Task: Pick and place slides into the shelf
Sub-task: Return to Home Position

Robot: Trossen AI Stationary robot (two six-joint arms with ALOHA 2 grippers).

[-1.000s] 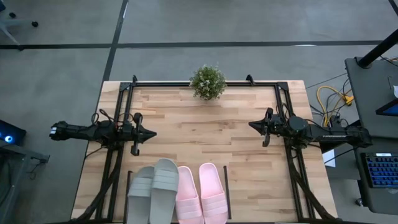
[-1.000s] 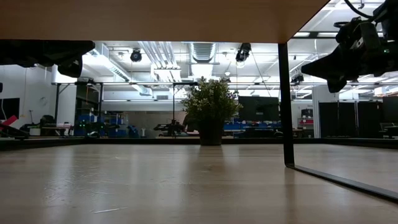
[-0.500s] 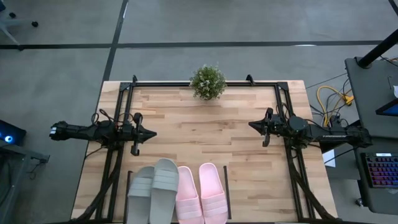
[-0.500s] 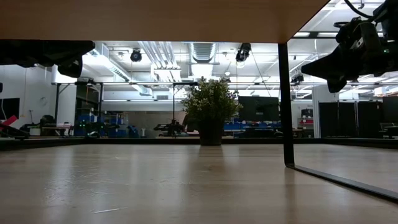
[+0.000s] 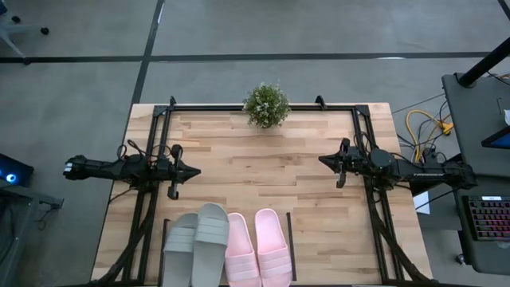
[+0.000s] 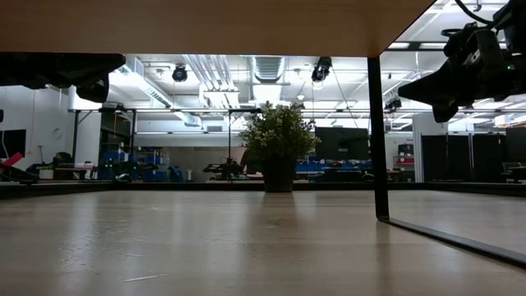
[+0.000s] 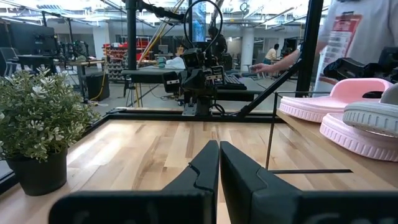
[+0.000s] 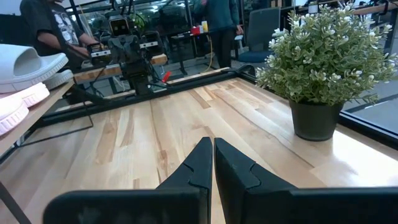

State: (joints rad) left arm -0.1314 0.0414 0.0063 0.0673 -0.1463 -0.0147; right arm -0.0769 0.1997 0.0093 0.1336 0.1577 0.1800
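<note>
All the slides sit side by side on the shelf's light wood top at the table's near edge. The grey-green pair [image 5: 199, 243] is on the left, one slide partly over the other. The pale pink pair [image 5: 259, 249] is on the right. Thin black upright bars [image 5: 292, 249] mark the shelf, and one bar [image 6: 377, 140] shows in the low view. My left gripper [image 5: 196, 170] hovers over the table's left half, shut and empty [image 7: 219, 155]. My right gripper [image 5: 322, 160] hovers over the right half, also shut and empty [image 8: 212, 152]. Both point toward the table's middle.
A small potted plant [image 5: 266, 105] stands at the middle of the far edge. Black arm frames [image 5: 151, 199] run along the left and right sides. Bare wood [image 5: 255, 171] lies between the two grippers. People show in the room beyond the table.
</note>
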